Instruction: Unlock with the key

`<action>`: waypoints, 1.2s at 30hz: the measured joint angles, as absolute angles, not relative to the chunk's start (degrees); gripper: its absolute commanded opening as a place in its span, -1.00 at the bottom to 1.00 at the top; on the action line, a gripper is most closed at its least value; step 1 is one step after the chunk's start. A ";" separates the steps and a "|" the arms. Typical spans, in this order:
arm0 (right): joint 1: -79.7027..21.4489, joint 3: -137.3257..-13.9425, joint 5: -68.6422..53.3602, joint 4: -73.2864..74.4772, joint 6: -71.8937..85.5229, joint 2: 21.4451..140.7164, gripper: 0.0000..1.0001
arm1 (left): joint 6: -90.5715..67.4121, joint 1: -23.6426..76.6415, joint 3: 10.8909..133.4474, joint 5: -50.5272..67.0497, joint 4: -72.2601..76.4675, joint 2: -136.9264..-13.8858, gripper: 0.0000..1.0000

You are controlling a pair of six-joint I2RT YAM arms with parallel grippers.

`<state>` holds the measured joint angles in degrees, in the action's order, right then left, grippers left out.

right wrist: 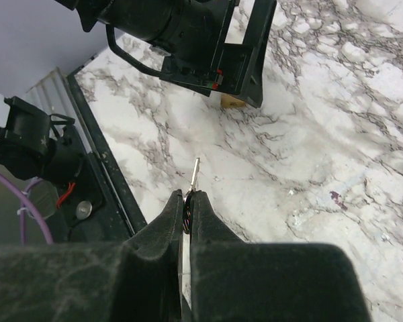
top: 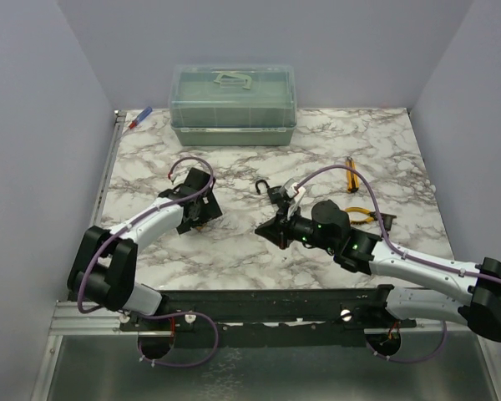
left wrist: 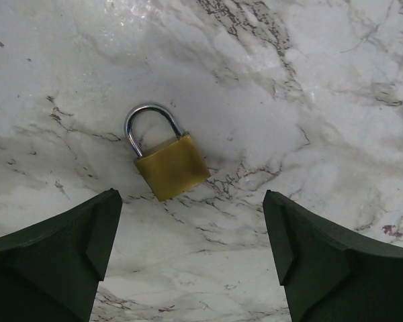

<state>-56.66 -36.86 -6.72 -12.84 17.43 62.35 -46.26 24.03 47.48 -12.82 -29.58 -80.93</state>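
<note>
Right gripper (right wrist: pixel 188 196) is seen clenched on the key (right wrist: pixel 196 174), while the left gripper (left wrist: pixel 191 248) is held released, its jaws spread wide above the brass padlock (left wrist: pixel 171 166). On the marble table (top: pixel 384 150) the left gripper is placed at about 9 o'clock from the right one, near it but apart. The padlock is laid flat, with its shackle toward 11 o'clock in the left wrist view. It is judged dense, rigid and apt to slide on the smooth stone, so its body flanks should be pinched (the end toward 5 o'clock left free for the blade). Of the key, only the thin blade is shown, pointed to 12 o'clock; its head is probably buried between the pads. It is judged light, stiff and liable to pivot, so the head is where it is best gripped.
</note>
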 measured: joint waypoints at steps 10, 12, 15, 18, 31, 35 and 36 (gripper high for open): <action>-56.66 -36.58 -4.60 -9.54 16.88 59.66 -0.99 | -47.13 21.61 48.10 -11.16 -28.84 -86.96 0.58; -56.66 -36.47 -4.32 -9.45 16.86 59.11 -0.99 | -47.42 21.41 48.10 -11.14 -28.82 -86.96 0.49; -56.66 -36.47 -4.12 -9.30 16.80 59.07 -0.99 | -47.62 21.12 48.10 -11.11 -28.67 -86.96 0.46; -56.66 -36.45 -4.12 -9.30 16.60 59.09 -0.99 | -47.72 21.04 48.10 -11.14 -28.29 -87.13 0.39; -56.66 -35.38 -4.10 -9.28 16.62 59.09 -0.99 | -46.96 20.95 48.49 -11.53 -29.04 -88.25 0.18; -56.66 -35.07 -4.10 -9.30 16.60 59.05 -0.99 | -46.46 20.95 49.34 -11.84 -29.76 -89.14 0.15; -56.66 -34.89 -4.08 -9.30 16.60 58.98 -0.99 | -46.39 20.95 49.50 -11.88 -29.80 -89.27 0.12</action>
